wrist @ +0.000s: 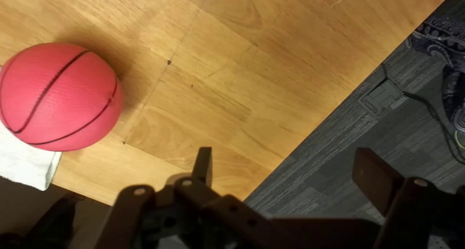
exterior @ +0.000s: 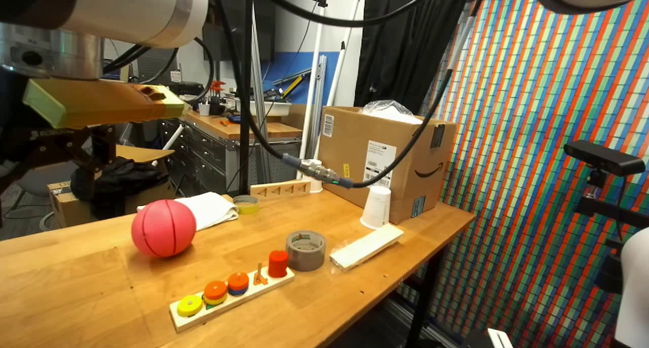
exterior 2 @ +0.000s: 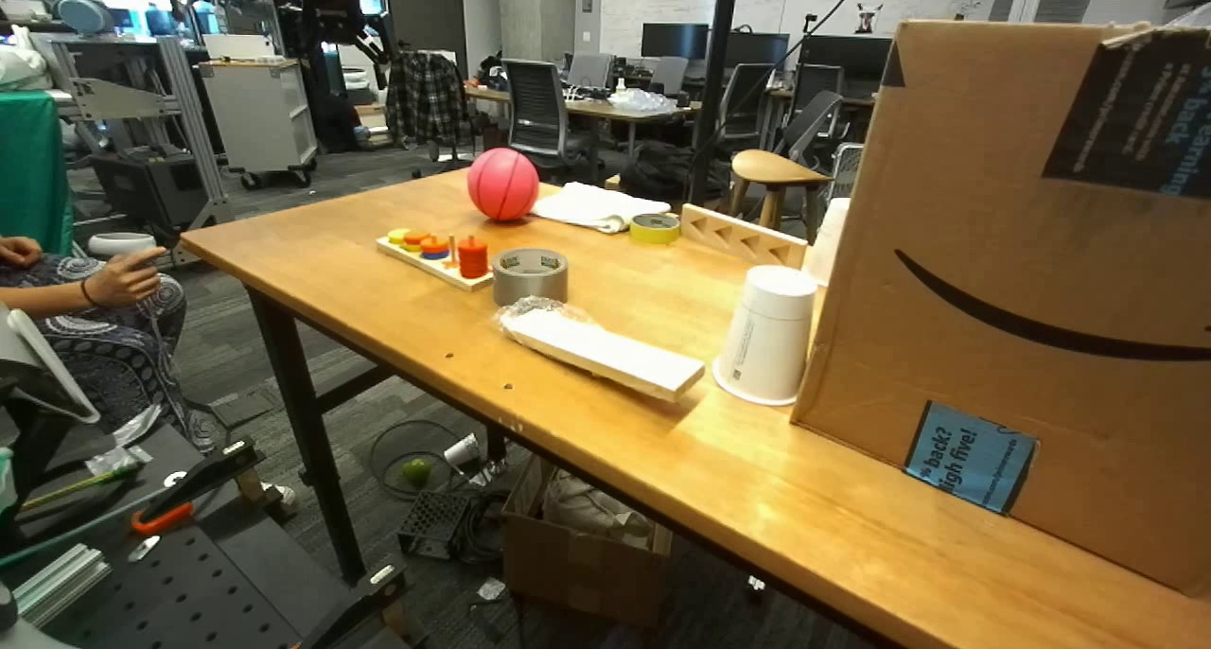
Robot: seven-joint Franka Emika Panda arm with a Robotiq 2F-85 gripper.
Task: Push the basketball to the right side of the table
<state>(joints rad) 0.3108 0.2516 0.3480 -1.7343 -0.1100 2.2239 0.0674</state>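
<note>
Nearest in the wrist view, the gripper [wrist: 283, 162] stands with its fingers [wrist: 203, 167] well apart. Lower and clear of it, the ball [wrist: 60, 96] sits on the table [wrist: 225, 78], just beside the cloth [wrist: 25, 162] (whether the two touch, I cannot tell). Past the table's edge, farthest down, is grey floor [wrist: 319, 176].

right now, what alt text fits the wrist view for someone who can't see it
A pink basketball sits at left on a wooden table, a white cloth showing past it. The open end effector, at the bottom, holds nothing; grey floor shows beyond the table's edge.
</note>
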